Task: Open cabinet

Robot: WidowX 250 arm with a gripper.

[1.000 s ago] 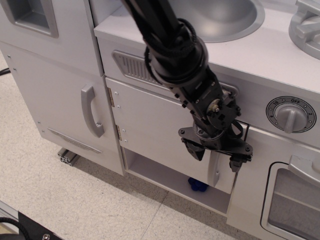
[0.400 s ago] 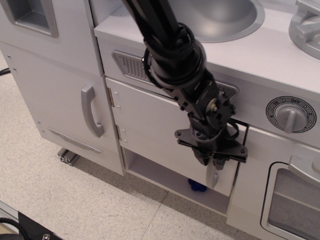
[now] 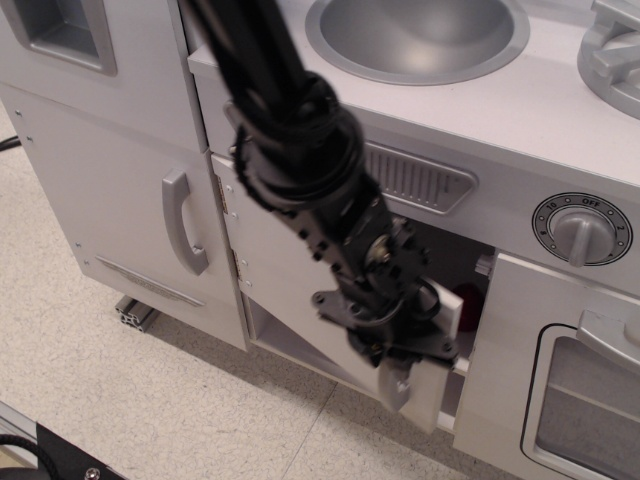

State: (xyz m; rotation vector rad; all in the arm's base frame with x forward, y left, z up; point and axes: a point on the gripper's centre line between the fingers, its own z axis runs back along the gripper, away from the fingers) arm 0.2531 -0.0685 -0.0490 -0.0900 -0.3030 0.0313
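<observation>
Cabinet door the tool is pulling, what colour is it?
White, plain cabinet door, seen best in the observation.image view.

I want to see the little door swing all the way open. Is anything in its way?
Nothing visible blocks it. The cabinet door is already partly open, with the tool at the silver handle on its free edge. In front of the door there is only bare floor. The taller door's grey handle sits off to the hinge side.
</observation>
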